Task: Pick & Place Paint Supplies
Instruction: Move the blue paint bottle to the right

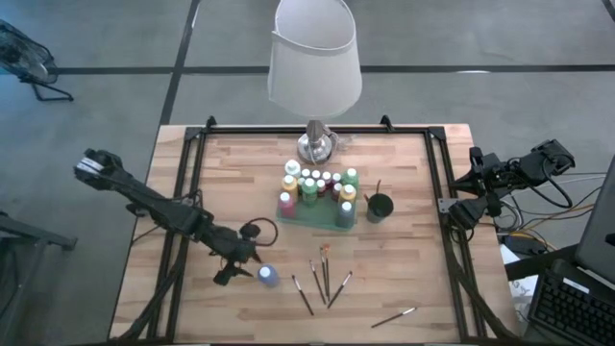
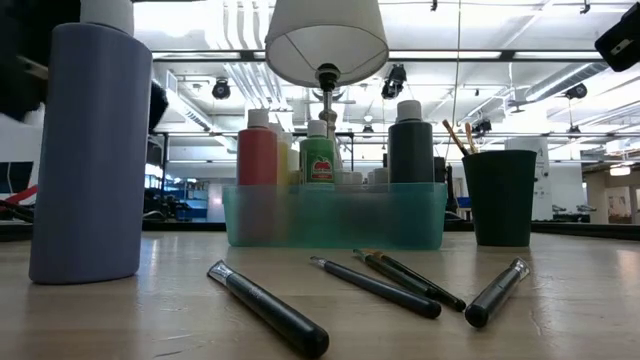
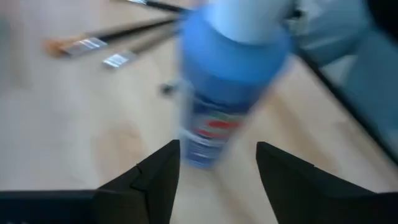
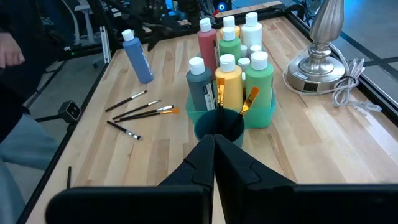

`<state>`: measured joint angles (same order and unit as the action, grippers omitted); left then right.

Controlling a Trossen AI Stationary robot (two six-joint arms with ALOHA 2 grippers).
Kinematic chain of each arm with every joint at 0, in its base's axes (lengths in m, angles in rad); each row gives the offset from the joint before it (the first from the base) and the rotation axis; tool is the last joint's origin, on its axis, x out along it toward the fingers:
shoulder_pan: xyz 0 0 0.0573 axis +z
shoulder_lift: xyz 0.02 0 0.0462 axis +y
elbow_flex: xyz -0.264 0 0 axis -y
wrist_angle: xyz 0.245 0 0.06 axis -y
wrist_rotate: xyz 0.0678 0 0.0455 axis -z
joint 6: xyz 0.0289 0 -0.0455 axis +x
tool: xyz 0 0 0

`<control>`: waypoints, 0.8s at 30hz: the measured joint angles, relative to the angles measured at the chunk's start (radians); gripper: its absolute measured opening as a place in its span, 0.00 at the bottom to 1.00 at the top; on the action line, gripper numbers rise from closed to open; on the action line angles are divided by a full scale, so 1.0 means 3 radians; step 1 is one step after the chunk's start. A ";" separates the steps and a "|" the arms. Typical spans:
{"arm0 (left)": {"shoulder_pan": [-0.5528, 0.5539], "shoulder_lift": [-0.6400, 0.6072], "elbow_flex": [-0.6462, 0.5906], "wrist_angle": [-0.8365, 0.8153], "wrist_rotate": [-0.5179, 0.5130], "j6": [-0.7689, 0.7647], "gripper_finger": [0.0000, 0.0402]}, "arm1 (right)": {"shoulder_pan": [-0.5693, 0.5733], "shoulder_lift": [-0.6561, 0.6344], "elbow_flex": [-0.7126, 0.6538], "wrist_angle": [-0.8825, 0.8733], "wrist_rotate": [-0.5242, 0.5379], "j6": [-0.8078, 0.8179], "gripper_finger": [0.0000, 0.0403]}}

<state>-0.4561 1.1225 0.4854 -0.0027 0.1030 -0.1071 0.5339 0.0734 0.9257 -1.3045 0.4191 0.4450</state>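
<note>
Only wrist view: left gripper (image 3: 217, 165) spread, blue white-capped plastic paint bottle (image 3: 227, 81) standing clear beyond its fingers.
Right gripper (image 4: 213, 152): pressed together.

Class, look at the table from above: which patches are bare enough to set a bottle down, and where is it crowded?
Bare wood lies right of the dark cup, towards the table edge, and left of the teal tray, behind the left arm. Crowded: the tray, the lamp base behind it, and the brushes beside the blue bottle.

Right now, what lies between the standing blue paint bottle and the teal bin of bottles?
Only bare wooden tabletop between blue bottle and teal bin, per the high view.
</note>
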 joint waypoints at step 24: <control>-0.0079 0.0499 0.0046 0.0761 -0.0301 0.0368 0.78 | 0.0001 0.0000 0.0000 0.0000 0.0000 0.0000 0.02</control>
<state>-0.4797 1.2723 0.4991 0.2255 0.0127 0.0032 0.5341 0.0734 0.9256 -1.3045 0.4191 0.4450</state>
